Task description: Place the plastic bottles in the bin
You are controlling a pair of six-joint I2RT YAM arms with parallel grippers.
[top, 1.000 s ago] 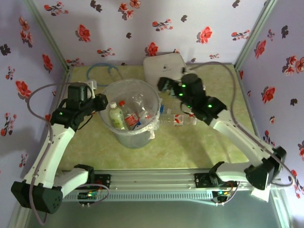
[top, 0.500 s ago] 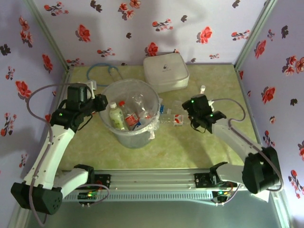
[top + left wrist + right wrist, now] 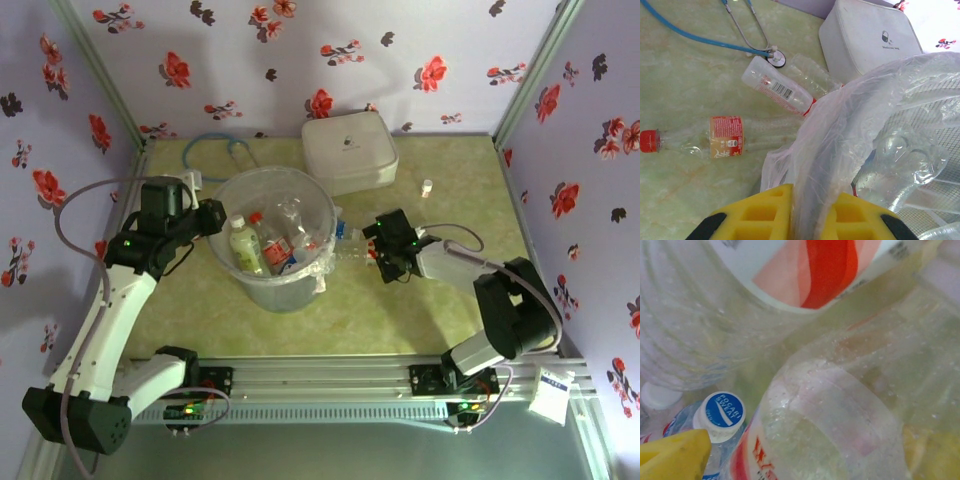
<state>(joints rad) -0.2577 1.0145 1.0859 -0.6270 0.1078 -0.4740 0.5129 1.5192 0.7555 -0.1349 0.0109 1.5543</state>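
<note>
Plastic bottles (image 3: 349, 251) lie just beside right gripper (image 3: 384, 256).

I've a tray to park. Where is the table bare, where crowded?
Bare: the table strip between bin and arm rail, and the stretch right of the white box, bar a tiny white piece. Crowded: between bin and right gripper, where loose bottles lie; behind-left, more bottles and a stethoscope.

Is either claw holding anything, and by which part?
Left claw pinches the bin by its bagged rim. Right claw sits among bottles; grip cannot be told.
</note>
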